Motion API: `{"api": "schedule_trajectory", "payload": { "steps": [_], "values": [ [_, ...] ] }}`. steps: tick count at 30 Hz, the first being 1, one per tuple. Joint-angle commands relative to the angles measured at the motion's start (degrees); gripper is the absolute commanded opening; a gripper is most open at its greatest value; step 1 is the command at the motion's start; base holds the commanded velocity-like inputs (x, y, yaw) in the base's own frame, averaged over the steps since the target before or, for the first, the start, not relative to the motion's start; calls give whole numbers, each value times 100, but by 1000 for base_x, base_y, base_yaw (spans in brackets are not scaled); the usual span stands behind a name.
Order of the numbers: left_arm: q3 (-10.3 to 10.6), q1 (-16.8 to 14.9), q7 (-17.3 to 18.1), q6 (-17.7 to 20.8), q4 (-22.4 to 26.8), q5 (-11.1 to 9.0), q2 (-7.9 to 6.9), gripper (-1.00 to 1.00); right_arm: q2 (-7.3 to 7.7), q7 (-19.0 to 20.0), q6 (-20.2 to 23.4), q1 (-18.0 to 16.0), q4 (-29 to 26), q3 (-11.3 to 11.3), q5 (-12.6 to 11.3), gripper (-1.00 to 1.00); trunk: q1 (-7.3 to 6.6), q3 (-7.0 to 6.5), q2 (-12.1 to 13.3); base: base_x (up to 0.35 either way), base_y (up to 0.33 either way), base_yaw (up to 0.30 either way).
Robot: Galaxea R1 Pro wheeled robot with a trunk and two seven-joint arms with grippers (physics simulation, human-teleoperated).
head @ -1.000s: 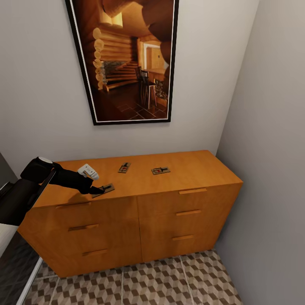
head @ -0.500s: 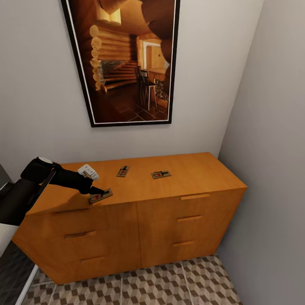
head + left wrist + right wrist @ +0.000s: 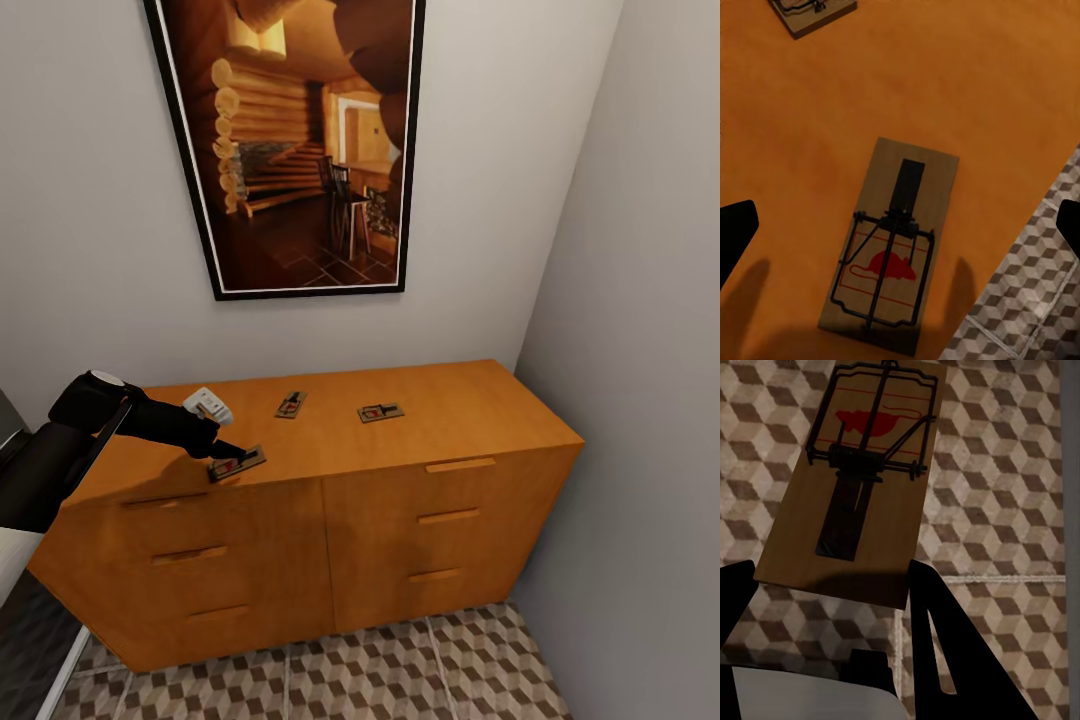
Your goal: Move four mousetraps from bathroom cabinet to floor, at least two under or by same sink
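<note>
Three mousetraps lie on top of the orange-brown cabinet (image 3: 330,500): one near the front edge (image 3: 237,463), one further back (image 3: 291,404) and one near the middle (image 3: 380,412). My left gripper (image 3: 222,450) hovers just over the front mousetrap (image 3: 896,247), open wide, with its fingertips (image 3: 735,232) far out on either side of the board. The neighbouring mousetrap (image 3: 814,11) shows at the picture's edge. My right gripper (image 3: 832,577) is shut on another mousetrap (image 3: 855,487), holding it by one end above the cube-patterned bathroom floor (image 3: 1005,472).
A large framed picture (image 3: 300,150) hangs on the wall behind the cabinet. A grey wall (image 3: 640,400) closes in on the cabinet's right side. Tiled floor (image 3: 350,670) runs in front of the drawers. The cabinet's front edge and the floor below (image 3: 1035,300) lie close to the front mousetrap.
The head view shifted a little a second ago. The left gripper stays over the front mousetrap, and nothing has moved in the last half second.
</note>
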State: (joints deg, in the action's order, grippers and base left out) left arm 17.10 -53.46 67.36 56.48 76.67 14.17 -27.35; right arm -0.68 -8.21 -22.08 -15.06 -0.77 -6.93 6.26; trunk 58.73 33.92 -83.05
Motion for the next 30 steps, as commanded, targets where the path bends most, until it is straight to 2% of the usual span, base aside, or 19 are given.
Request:
{"api": "schedule_trajectory", "payload": {
  "steps": [1,17,25,30],
  "values": [
    [4,-6,58,39,4,58,-4,100,-2,-40,-6,-5,6,-29,39,-100,0,6,-3,0,0,0],
    [4,-6,58,38,-73,70,-14,100,-2,-43,-6,-3,6,-29,39,-100,0,6,-3,0,0,0],
    [4,2,58,38,-125,255,-51,100,-3,-42,-6,-2,6,-28,41,-100,0,6,-3,0,0,0],
    [4,2,58,38,-133,294,-57,100,-3,-41,-6,-4,6,-33,38,-100,0,6,-3,0,0,0]
  ]
}}
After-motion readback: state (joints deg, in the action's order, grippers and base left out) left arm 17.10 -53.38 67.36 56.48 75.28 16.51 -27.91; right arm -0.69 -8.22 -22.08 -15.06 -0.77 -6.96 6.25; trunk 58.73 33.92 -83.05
